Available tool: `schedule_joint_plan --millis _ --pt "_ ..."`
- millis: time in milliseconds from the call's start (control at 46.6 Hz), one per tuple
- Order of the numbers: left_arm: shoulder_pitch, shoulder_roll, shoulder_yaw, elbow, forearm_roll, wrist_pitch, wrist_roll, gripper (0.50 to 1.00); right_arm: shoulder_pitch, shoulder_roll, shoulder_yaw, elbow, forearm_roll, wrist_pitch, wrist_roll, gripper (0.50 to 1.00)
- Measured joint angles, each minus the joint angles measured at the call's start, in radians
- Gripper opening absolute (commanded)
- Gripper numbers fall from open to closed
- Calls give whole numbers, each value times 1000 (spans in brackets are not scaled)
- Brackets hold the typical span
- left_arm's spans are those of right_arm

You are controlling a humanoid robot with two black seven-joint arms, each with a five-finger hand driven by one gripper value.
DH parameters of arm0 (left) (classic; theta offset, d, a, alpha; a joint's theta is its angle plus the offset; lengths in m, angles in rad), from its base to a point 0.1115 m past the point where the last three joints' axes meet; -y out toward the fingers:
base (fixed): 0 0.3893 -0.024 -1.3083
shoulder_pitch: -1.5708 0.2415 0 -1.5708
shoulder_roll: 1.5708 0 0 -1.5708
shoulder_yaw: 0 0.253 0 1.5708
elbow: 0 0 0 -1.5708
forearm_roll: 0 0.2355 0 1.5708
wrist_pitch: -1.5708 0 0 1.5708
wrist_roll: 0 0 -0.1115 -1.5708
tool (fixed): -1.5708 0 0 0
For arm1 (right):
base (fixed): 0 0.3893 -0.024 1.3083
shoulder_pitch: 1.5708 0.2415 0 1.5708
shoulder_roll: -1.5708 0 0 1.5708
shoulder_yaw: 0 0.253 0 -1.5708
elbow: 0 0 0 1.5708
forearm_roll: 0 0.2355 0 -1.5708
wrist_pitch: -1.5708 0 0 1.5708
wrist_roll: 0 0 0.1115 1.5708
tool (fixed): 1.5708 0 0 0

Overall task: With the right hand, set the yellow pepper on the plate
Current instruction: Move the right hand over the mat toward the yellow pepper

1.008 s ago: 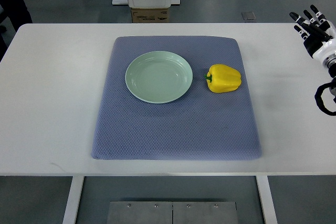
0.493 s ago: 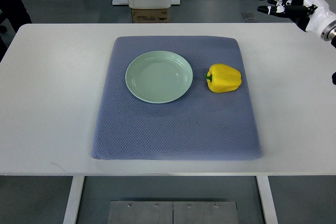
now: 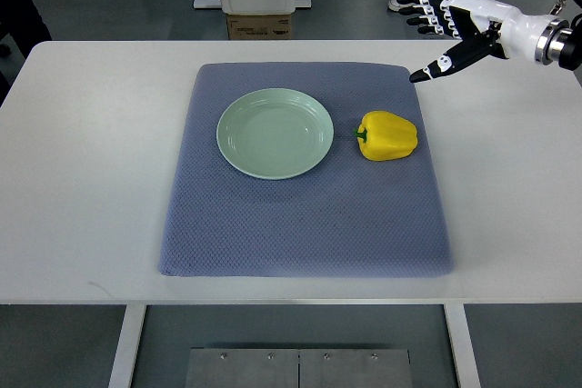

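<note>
Glossy yellow bell pepper [image 3: 389, 135] lies on the blue-grey quilted mat [image 3: 306, 224], just right of the round pale-green plate [image 3: 275, 133], stem toward it. Right hand [image 3: 455, 26] hovers up-right of it, fingers [image 3: 427, 72] spread, empty; must go down-left. Left arm unseen.

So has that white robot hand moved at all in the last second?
Yes. The right hand has swung leftward over the table's far edge, closer to the yellow pepper.

The pepper [image 3: 389, 135] is bright yellow with a green stem. The plate [image 3: 238, 156] is pale green. The mat [image 3: 300, 224] is blue-grey with tiny bumps. The table [image 3: 91, 179] is white. The right hand [image 3: 455, 29] is white and black.
</note>
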Motion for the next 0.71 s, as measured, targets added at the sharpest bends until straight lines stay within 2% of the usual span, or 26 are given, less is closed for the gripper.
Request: schedule_joint_plan --millis 257,515,644,708 --pt "0 0 0 0 0 0 0 1000 94 -9 -224 7 -60 -6 1 996" --pt "0 0 -1 0 0 0 0 1000 101 19 -294 17 -104 -10 0 995" --pt "0 0 0 0 0 0 -1 1000 96 38 -320 15 -106 -51 -3 993" --pt "0 0 0 0 0 0 0 1000 95 63 -355 13 -105 -101 -3 993"
